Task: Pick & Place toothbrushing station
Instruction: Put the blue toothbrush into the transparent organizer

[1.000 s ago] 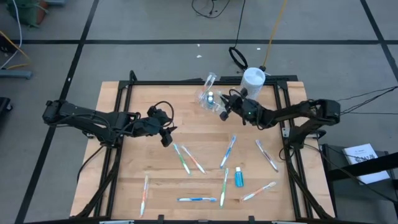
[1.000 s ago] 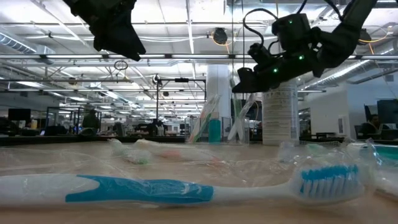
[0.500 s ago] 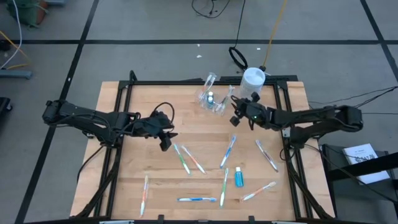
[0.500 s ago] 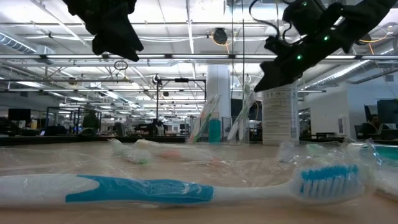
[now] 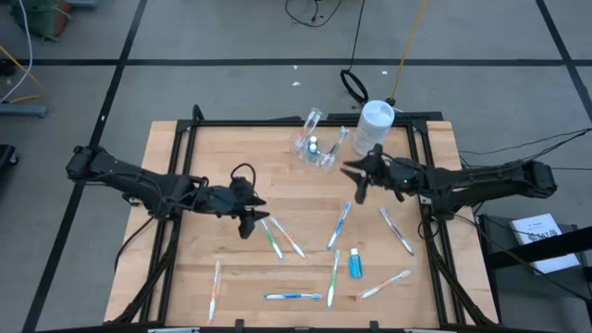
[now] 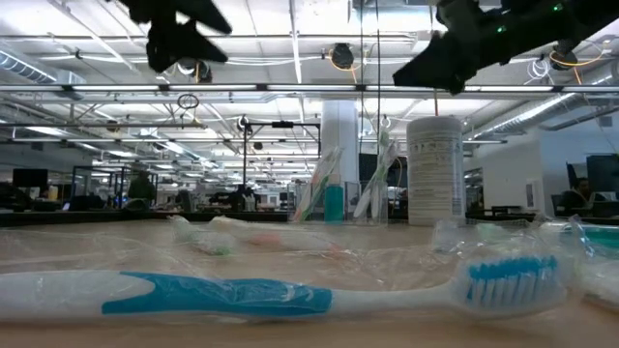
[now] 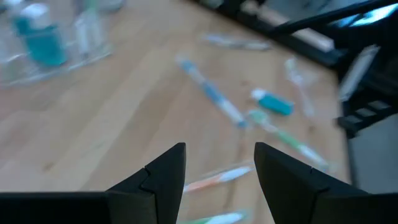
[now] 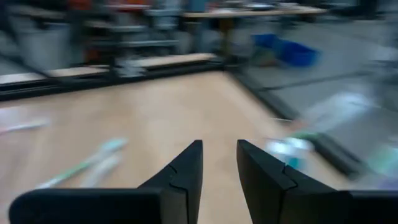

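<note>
The clear plastic holder (image 5: 319, 150) stands at the table's far middle with a small blue tube (image 5: 314, 145) in it; it also shows in the low view (image 6: 334, 198). Several pastel toothbrushes lie flat on the wood, among them a green one (image 5: 271, 237), an orange one (image 5: 289, 239) and a blue one (image 5: 339, 225). A blue toothpaste tube (image 5: 354, 266) lies near the front. My left gripper (image 5: 247, 223) (image 7: 219, 168) is open and empty above the table, just left of the green toothbrush. My right gripper (image 5: 357, 183) (image 8: 219, 158) is open and empty, to the near right of the holder.
A white round bottle (image 5: 376, 117) stands at the far edge, right of the holder. More toothbrushes lie along the front (image 5: 294, 296) and right (image 5: 397, 229). A black frame (image 5: 185, 139) borders the table. One blue-handled toothbrush (image 6: 290, 290) lies close before the low camera.
My right gripper has drawn away from the clear holder toward the table's right and near side and now points its fingers left across the table. My left gripper has gone toward the near edge, closer to the green toothbrush. Nothing on the table has moved.
</note>
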Controlling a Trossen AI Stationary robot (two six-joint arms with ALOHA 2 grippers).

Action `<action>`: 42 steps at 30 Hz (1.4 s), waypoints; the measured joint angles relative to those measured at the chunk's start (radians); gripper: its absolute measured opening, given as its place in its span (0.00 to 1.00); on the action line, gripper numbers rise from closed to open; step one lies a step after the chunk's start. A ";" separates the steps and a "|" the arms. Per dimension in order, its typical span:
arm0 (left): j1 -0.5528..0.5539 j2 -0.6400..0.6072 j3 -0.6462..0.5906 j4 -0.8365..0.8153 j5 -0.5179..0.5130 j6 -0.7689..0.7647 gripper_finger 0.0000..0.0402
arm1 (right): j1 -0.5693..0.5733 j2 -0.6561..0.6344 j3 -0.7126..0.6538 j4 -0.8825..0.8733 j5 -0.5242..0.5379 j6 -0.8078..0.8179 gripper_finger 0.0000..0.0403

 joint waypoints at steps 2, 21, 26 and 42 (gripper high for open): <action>-0.022 0.024 0.001 0.079 0.000 0.012 0.49 | 0.015 -0.008 0.000 -0.006 -0.092 0.000 0.22; -0.130 0.593 0.359 0.087 0.223 0.131 0.49 | 0.062 -0.008 0.000 -0.040 -0.197 -0.001 0.22; -0.155 0.789 0.567 -0.082 0.258 0.153 0.49 | 0.062 -0.008 0.000 -0.055 -0.197 -0.001 0.22; -0.252 1.058 0.729 -0.040 0.333 0.046 0.49 | 0.062 -0.008 0.000 -0.077 -0.197 0.051 0.22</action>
